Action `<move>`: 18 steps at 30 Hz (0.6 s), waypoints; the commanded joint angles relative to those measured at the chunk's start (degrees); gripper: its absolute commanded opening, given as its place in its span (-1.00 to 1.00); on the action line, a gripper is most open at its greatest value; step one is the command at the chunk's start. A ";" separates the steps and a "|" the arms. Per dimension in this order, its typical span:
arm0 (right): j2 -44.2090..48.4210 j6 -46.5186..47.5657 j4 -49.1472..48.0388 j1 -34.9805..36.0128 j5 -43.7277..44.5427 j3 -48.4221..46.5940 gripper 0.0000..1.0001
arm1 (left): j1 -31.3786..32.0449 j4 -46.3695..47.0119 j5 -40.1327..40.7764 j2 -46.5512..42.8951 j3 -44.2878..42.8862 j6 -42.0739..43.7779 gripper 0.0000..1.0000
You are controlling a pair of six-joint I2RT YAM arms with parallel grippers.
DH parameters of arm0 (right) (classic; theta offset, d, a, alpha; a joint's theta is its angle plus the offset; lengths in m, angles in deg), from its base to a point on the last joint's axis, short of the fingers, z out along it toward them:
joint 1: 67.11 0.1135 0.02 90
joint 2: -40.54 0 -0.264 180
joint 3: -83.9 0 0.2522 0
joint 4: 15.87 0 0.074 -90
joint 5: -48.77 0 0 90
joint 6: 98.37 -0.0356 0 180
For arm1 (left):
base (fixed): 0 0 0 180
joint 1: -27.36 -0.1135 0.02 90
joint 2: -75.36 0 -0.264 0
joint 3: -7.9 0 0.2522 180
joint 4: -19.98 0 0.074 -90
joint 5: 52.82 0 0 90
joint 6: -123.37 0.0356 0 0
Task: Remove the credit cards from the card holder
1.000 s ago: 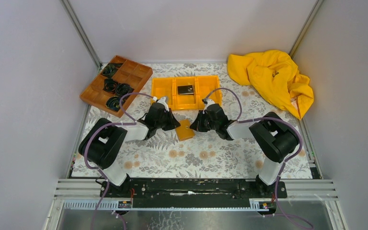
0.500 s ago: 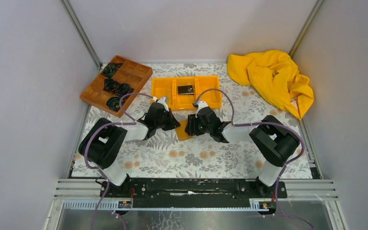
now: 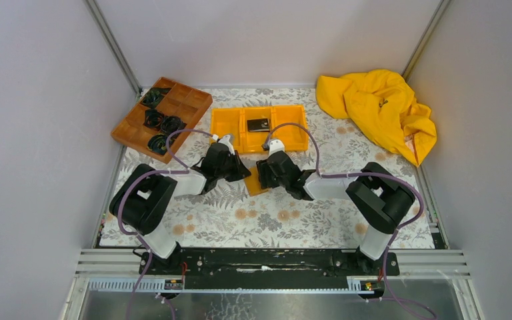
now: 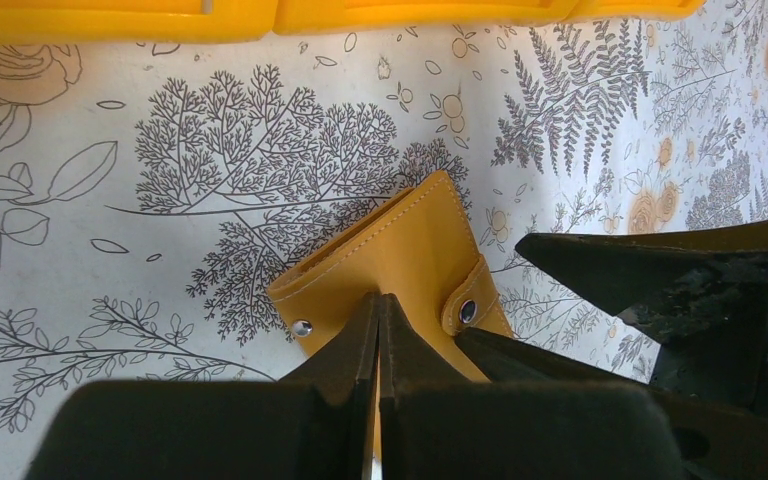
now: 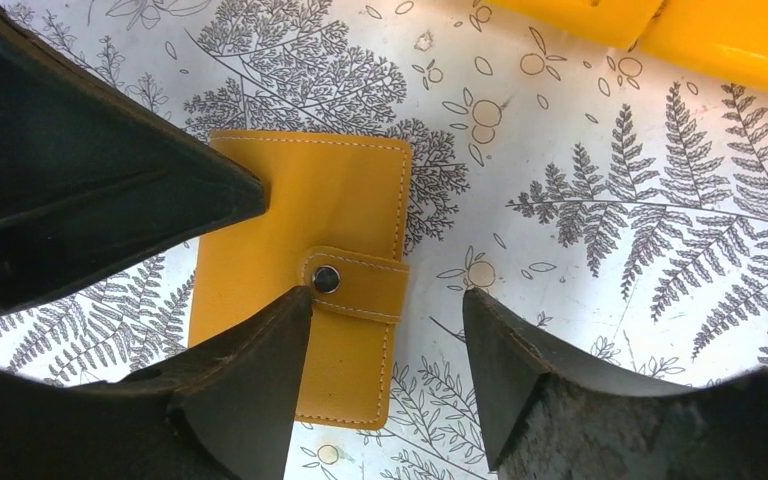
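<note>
I am holding my right gripper [image 5: 388,300], jaws apart, astride the snap strap [image 5: 360,285] of the closed card holder [image 5: 300,200], which is lying mid-way across the table [image 5: 580,200] with its long axis running near edge to far, while my left gripper [image 4: 378,305], fingers together, seems to be pinning its left side.

I'm watching the card holder [image 5: 305,230] lying flat on the flowered table cover [image 5: 580,200], just in front of the orange bin [image 3: 225,127]. It is sitting folded shut, so I'm seeing only its outer face: a plain orange-tan rectangle with pale stitching running round the edge. Its short strap [image 5: 365,288] is wrapping over one long edge, with the round metal snap [image 5: 326,279] pressed closed. From overhead I'm also seeing one black card [image 3: 258,125] resting flat in the bin's middle compartment, apart from the holder; it is showing too small for me to make out any markings.
</note>
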State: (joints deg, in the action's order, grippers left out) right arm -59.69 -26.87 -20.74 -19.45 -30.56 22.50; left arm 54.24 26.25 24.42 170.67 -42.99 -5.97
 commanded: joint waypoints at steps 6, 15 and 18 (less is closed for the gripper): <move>0.23 3.14 -1.01 1.37 4.03 -3.73 0.36 | -0.62 -5.30 0.63 2.83 2.40 0.75 -1.00; -1.76 3.79 -0.98 1.87 1.31 -4.88 0.36 | -0.59 -5.17 0.57 3.04 2.41 0.66 -1.00; -3.44 4.00 -0.12 2.01 0.36 -6.08 0.35 | -0.60 -5.18 0.56 2.95 2.32 0.68 -1.00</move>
State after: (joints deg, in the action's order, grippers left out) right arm -60.97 -24.12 -20.63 -18.14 -28.87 19.77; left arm 53.93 26.90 23.81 170.82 -42.75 -6.21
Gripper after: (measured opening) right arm 0.677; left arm 0.010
